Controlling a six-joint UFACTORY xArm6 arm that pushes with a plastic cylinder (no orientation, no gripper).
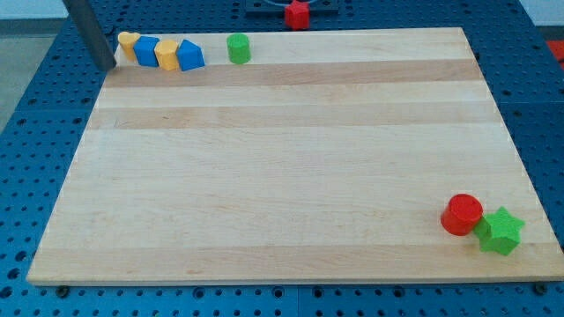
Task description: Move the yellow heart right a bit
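Yellow heart (129, 41): set at the board's (282, 167) far left corner, open wood lying nearer; blue block (146, 51) touching at right, obstructing. My tip (109, 65): bare rod, nothing grasped, just left of the heart.

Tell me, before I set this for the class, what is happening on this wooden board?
A robot arm's dark rod has my tip at the board's top-left corner, just left of the yellow heart, which it is meant to nudge rightward. The heart heads a tight row with a blue block, a yellow block and another blue block.
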